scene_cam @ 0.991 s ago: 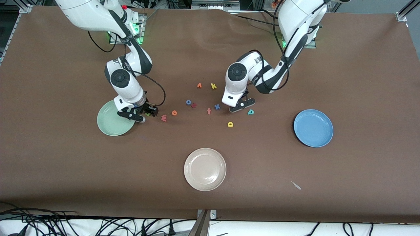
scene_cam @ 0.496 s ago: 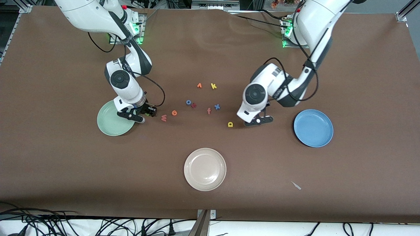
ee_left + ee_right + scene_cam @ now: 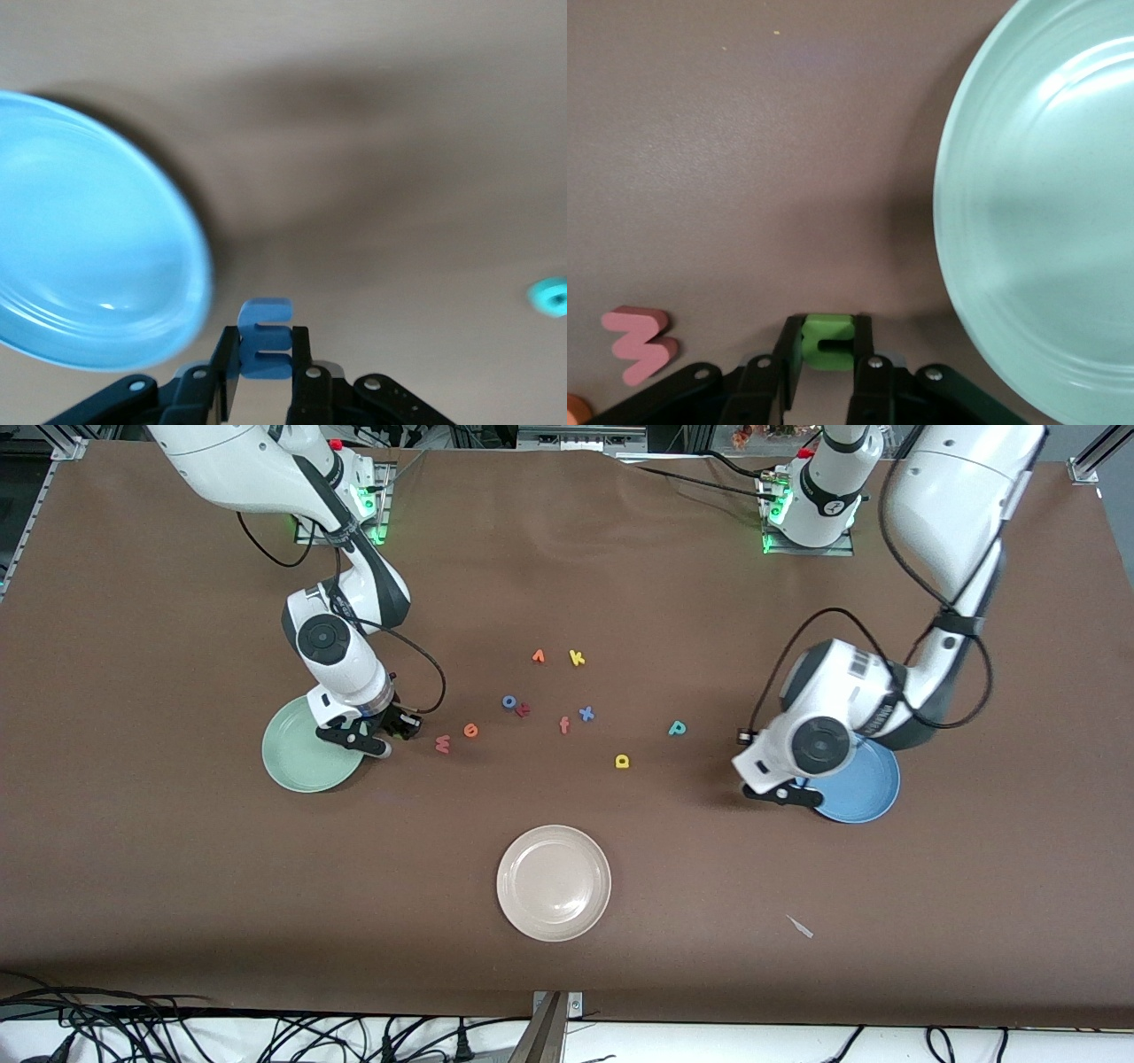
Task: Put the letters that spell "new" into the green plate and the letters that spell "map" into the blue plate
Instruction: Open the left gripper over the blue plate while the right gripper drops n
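My left gripper (image 3: 264,341) is shut on the blue m (image 3: 264,351) and hangs over the table just beside the blue plate's rim (image 3: 864,808); the front view shows this gripper (image 3: 784,793) at the plate's edge. Down at the table my right gripper (image 3: 827,333) is shut on the green n (image 3: 828,343), close beside the green plate (image 3: 1045,221), whose rim (image 3: 297,782) also shows from the front. The salmon w (image 3: 442,744) and orange e (image 3: 470,731) lie near that gripper. The teal p (image 3: 677,728) and yellow a (image 3: 622,761) lie mid-table.
Other letters lie mid-table: blue o (image 3: 509,701), salmon f (image 3: 564,725), blue x (image 3: 586,713), an orange v-like letter (image 3: 538,656) and yellow k (image 3: 577,658). A beige-white plate (image 3: 554,882) sits nearer the front camera. A small pale scrap (image 3: 800,926) lies toward the left arm's end.
The left arm has swung from the letter cluster to the blue plate's edge with the blue m. The right gripper has closed on the green n without shifting place.
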`<state>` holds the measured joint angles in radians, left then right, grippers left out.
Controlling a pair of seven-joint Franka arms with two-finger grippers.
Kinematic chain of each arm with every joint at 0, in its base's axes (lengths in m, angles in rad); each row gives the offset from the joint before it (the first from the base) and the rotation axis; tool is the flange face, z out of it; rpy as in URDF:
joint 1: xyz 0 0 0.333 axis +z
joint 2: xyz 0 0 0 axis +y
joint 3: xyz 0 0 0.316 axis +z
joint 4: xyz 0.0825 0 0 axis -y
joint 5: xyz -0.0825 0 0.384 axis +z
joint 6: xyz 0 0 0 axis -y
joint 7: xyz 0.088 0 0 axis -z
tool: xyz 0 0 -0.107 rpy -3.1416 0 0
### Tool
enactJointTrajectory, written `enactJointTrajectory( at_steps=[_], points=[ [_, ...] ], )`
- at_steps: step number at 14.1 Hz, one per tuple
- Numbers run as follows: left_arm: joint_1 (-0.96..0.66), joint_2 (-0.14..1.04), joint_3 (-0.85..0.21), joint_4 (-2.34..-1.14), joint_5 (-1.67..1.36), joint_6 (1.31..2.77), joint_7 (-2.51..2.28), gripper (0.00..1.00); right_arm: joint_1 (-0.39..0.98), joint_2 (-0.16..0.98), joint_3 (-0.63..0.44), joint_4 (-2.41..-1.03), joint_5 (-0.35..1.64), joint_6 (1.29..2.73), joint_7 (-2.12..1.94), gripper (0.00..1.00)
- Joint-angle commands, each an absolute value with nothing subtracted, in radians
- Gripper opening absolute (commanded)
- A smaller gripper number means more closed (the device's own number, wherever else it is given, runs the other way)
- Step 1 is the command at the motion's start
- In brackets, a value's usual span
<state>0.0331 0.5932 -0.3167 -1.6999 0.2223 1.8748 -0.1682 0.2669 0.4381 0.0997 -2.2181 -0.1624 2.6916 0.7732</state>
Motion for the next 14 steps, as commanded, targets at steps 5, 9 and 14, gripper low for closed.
enactJointTrajectory(
  at_steps=[5, 9, 14],
  points=[
    [0.181, 0.592, -0.328, -1.703, 0.357, 1.862, 0.233, 0.08, 0.264, 0.333, 0.094, -2.056, -0.181, 2.319, 0.657, 0.07],
    [0.198, 0.607, -0.328, -1.703, 0.359, 1.888, 0.267, 0.88, 0.264, 0.311, -0.006, -2.003, -0.181, 2.195, 0.439, 0.08],
    [0.186, 0.601, -0.350, -1.700, 0.277, 1.887, 0.245, 1.00, 0.264, 0.296, -0.069, -2.156, -0.179, 2.394, 0.359, 0.19]
  ],
)
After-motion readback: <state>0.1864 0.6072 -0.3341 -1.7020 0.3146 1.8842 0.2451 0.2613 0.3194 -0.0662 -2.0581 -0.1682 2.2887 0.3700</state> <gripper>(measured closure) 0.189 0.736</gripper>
